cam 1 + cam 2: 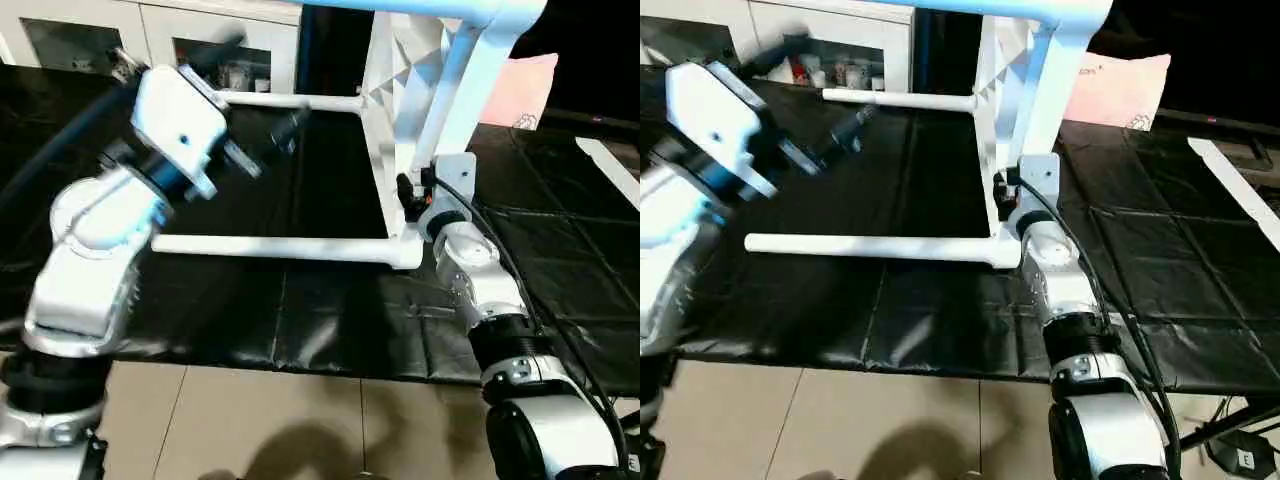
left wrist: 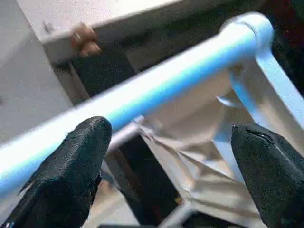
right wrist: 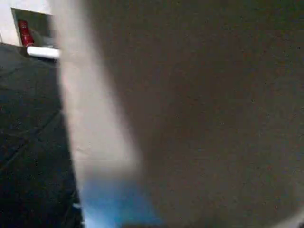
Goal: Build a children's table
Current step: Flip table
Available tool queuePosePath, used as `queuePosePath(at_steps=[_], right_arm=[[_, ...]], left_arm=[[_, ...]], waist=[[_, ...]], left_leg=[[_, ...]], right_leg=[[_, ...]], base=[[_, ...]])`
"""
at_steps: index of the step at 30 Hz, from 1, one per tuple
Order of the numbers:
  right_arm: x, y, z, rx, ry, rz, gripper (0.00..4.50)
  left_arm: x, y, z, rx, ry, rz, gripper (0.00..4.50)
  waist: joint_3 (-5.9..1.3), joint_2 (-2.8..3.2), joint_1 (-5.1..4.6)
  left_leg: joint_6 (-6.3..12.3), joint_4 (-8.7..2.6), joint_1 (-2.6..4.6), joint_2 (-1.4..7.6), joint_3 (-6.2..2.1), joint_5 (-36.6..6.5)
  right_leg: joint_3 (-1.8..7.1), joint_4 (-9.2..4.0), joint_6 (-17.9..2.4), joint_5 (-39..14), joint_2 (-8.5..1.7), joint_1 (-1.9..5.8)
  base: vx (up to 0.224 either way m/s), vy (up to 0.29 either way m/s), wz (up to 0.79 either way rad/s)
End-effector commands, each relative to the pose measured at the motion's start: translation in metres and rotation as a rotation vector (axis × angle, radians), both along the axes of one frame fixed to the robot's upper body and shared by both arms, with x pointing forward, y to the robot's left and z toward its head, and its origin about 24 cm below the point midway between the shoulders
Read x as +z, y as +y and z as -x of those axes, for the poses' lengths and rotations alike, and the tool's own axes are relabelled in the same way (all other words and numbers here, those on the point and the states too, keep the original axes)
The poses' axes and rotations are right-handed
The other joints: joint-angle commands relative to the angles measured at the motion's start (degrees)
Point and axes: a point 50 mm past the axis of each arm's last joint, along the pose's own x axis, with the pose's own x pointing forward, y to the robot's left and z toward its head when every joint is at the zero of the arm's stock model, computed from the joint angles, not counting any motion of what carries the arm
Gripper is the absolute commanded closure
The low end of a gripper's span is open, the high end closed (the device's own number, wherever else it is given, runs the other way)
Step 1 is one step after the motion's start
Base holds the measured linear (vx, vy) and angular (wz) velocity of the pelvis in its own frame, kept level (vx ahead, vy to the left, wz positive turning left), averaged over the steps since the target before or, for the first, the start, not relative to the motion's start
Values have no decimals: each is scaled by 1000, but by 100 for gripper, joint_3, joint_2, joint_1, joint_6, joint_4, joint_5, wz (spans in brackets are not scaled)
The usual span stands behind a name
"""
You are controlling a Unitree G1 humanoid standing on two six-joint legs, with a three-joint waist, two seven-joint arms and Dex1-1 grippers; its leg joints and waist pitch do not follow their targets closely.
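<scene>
— Left gripper (image 2: 171, 166): black rubbery fingers (image 2: 71, 166) spread wide, gripping nothing; smooth round white tube leg (image 2: 156, 80) just beyond the tips.
— Right gripper (image 1: 412, 190)?
— Pressed against the children's table (image 1: 400, 110), tipped on its side on black creased sheeting (image 1: 330, 320); finger state impossible to tell.
— Texture, writing?
— Glossy white plastic, ribbed underside. Pink pillow (image 1: 520, 90) behind, small print unreadable.
</scene>
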Motion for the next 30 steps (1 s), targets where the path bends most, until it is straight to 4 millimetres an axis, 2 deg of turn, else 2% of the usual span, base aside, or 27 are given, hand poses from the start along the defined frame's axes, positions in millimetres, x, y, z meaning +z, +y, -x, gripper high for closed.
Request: queuePosePath(at_steps=[1,3,7,9,13,15,21,28,30], right_arm=[[9,-3,-5,2,-28,-5,234],[10,-3,-5,2,-31,-3,244],[11,-3,-7,0,-37,-5,252],[11,-2,-7,5,-43,-4,252],[14,-2,-8,9,-58,4,254],[16,-4,-8,6,-66,10,254],[22,-2,-9,35,-100,42,254],[29,2,-9,65,-137,67,254],[34,3,-9,79,-156,84,254]], left_arm=[[9,3,-2,41,-58,-16,0],[16,7,-5,91,-108,-38,0],[23,12,-14,181,-221,-218,0],[21,17,-23,245,-260,-331,0],[25,31,-37,383,-280,-406,0],[27,37,-42,424,-284,-416,0],[42,52,-54,525,-328,-393,0],[40,50,-60,497,-317,-372,73],[41,50,-61,497,-321,-354,79]], waist=[[-374,107,30],[-370,101,29],[-366,137,39],[-366,161,36],[-385,188,38],[-385,169,41],[-391,173,58],[-393,196,71],[-390,196,72]], left_leg=[[-164,-366,5,292,-153,-578],[-165,-364,0,283,-154,-602],[-184,-372,22,289,-164,-685],[-212,-377,29,300,-171,-711],[-261,-376,30,305,-175,-633],[-252,-376,18,303,-176,-607],[-185,-367,22,302,-168,-494],[-197,-371,29,314,-171,-527],[-191,-373,32,316,-171,-538]], right_leg=[[431,-380,-622,-418,-516,350],[432,-388,-613,-502,-521,352],[428,-412,-567,-689,-529,324],[432,-404,-580,-648,-531,321],[435,-353,-711,-334,-539,334],[438,-352,-774,-284,-555,350],[441,-333,-932,-36,-566,352],[442,-329,-1006,4,-581,355],[440,-331,-1019,1,-582,356]], base=[[0,0,0],[0,0,0],[0,0,0],[0,0,0],[0,0,0],[0,0,0],[0,0,0],[0,0,0],[0,0,0]])
